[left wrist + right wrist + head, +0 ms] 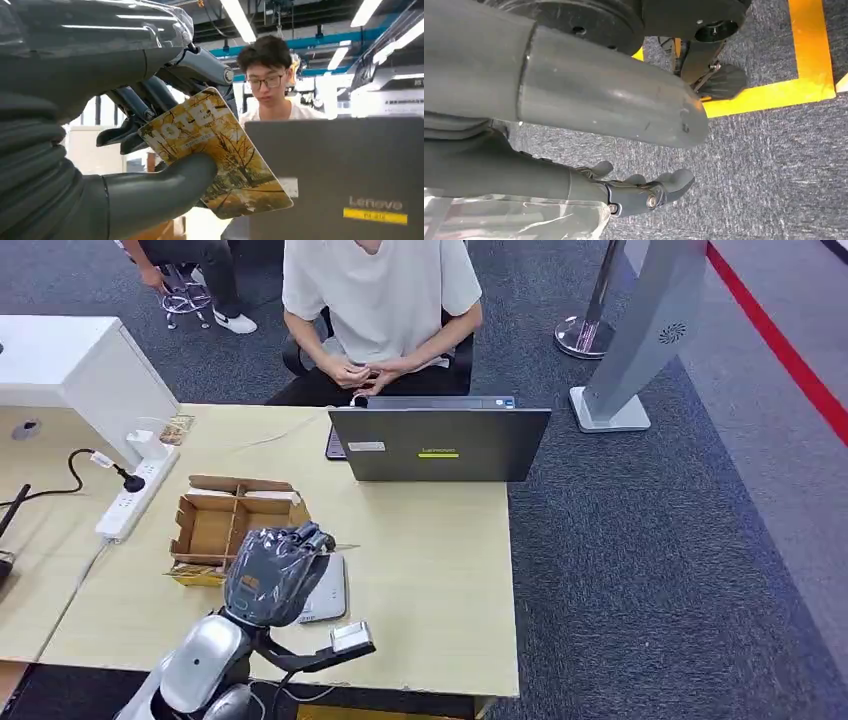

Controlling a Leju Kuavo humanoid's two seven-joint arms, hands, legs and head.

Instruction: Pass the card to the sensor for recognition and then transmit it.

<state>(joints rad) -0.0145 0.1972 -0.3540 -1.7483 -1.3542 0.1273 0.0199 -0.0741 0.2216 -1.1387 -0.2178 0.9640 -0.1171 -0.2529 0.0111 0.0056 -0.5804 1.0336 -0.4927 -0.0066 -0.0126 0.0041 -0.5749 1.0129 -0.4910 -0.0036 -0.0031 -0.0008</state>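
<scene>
- My left hand (150, 150) has the card (215, 155) pinched between the thumb and the darker fingers. It's a yellow hotel-style card, held tilted, with most of its printed face sticking out past the thumb. I'd guess that's so the free part can meet the reader flat.
- From the head view, that left hand (278, 575) sits over the table (430, 570), right above a flat grey-white pad (328, 592) that I take to be the sensor. The hand hides the card from up there, so I can't tell whether the card is touching the pad or just above it.
- Just beside the hand is an open cardboard box (232, 525), probably where the cards live, which is why everything is bunched so close together.
- A person in a white shirt (380, 300) sits across the table behind a laptop (440, 445), hands together. Likely they're who gets the card after the scan.
- My right hand (644, 192) hangs down over the carpet, holding nothing, fingers loosely apart. It's not needed for this bit.
- My read: I'm at the scan step, hand-off not done yet. The risk is the card slipping in such a shallow pinch.
</scene>
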